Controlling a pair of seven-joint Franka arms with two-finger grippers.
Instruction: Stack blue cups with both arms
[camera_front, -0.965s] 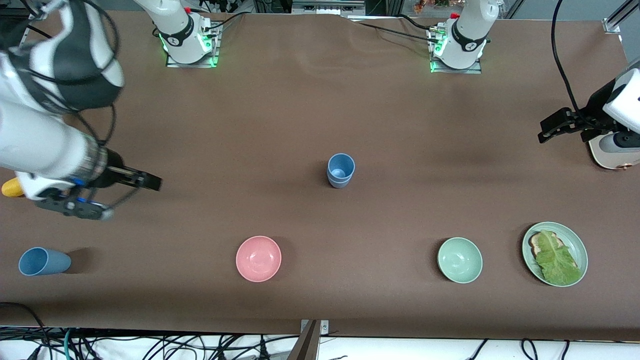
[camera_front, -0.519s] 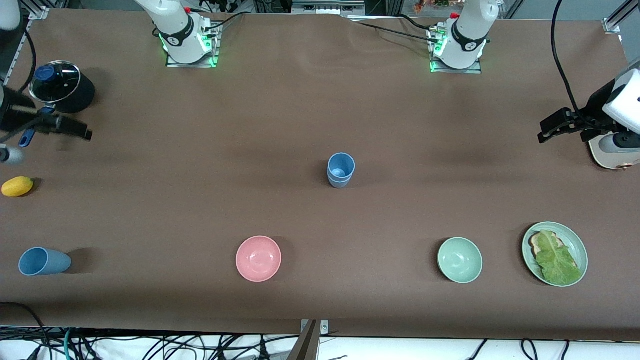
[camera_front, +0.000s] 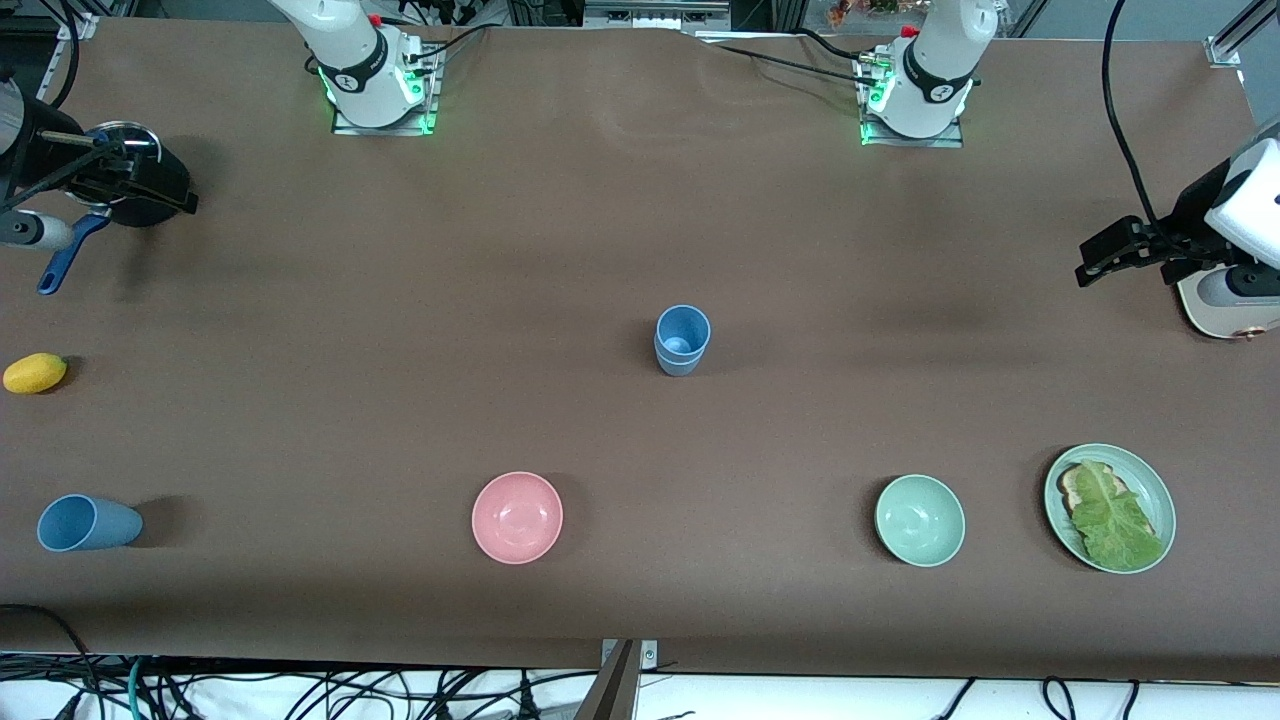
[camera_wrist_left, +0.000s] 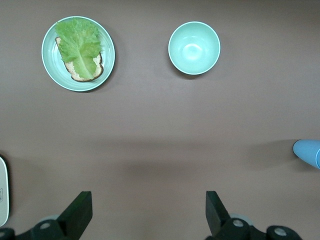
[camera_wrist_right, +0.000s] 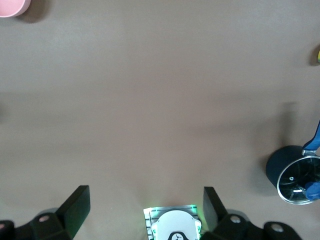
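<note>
At surface centre, stacked blue cups (camera_front: 682, 340) stand well apart from both wide-open pincers: left pincer (camera_front: 1110, 250), right pincer (camera_front: 150, 185) partly cut off.

You have the nested cups (camera_front: 682, 340) standing upright at the middle of the table (camera_front: 400, 300). Nearer the front camera runs a row. The third cup (camera_front: 85, 523) lies on its side at the right arm's end, then come the first bowl (camera_front: 517, 517), the second bowl (camera_front: 919, 520) and the plate (camera_front: 1160, 485) toward the left arm's end. Lettuce (camera_front: 1112, 522) lies on toast (camera_front: 1072, 485) on that plate. The small fruit (camera_front: 35, 373) sits farther from the camera than the third cup, and the lidded pot (camera_wrist_right: 280, 167) farther still.
</note>
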